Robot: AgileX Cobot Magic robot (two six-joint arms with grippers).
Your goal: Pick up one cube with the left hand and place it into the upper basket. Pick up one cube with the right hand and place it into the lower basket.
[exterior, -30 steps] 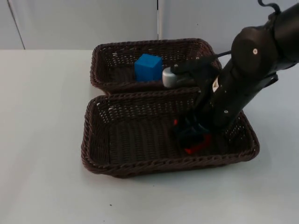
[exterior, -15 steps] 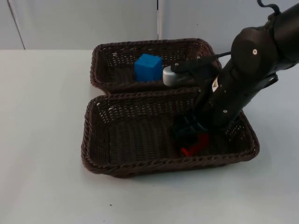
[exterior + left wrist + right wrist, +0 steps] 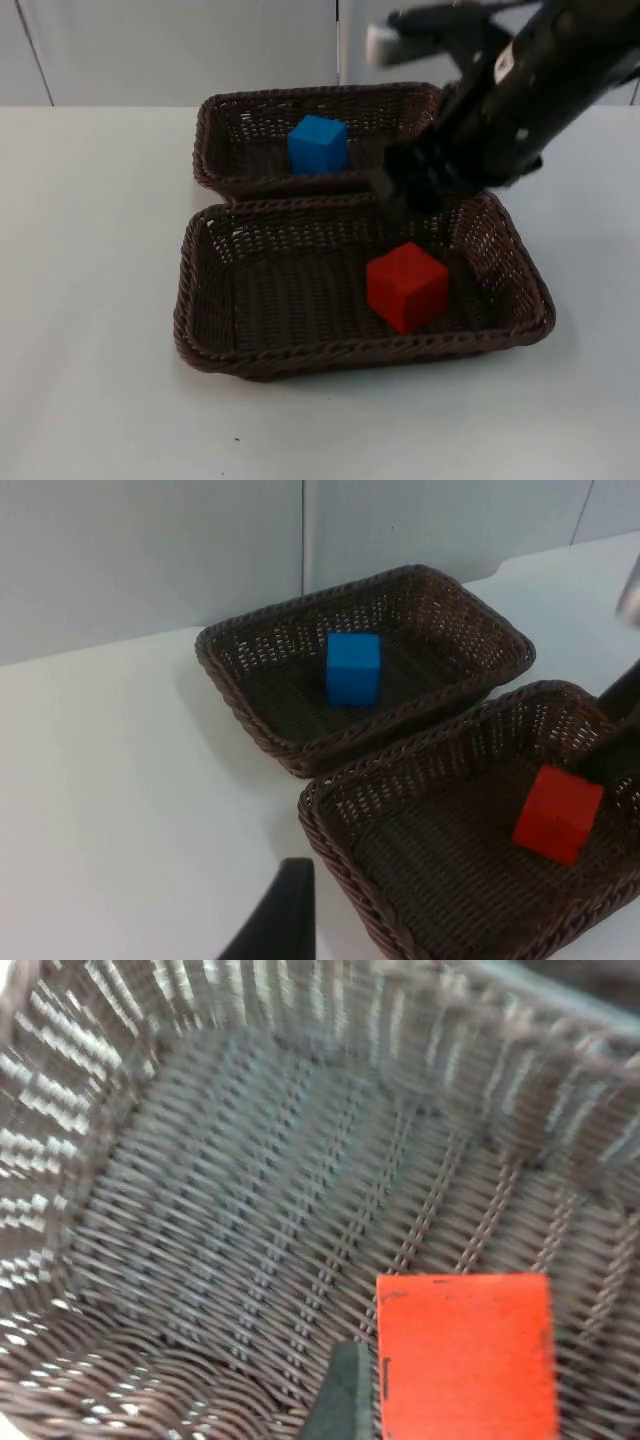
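Red cube lies loose in the near basket, right of middle. Blue cube sits in the far basket. Right claw hangs over the near basket's far rim, holding nothing; can't tell its spread. Left claw over bare white surface, spread not clear.

Woven wicker, smooth cubes

You see both baskets rough-woven and dark — red cube matt, surface smooth white.
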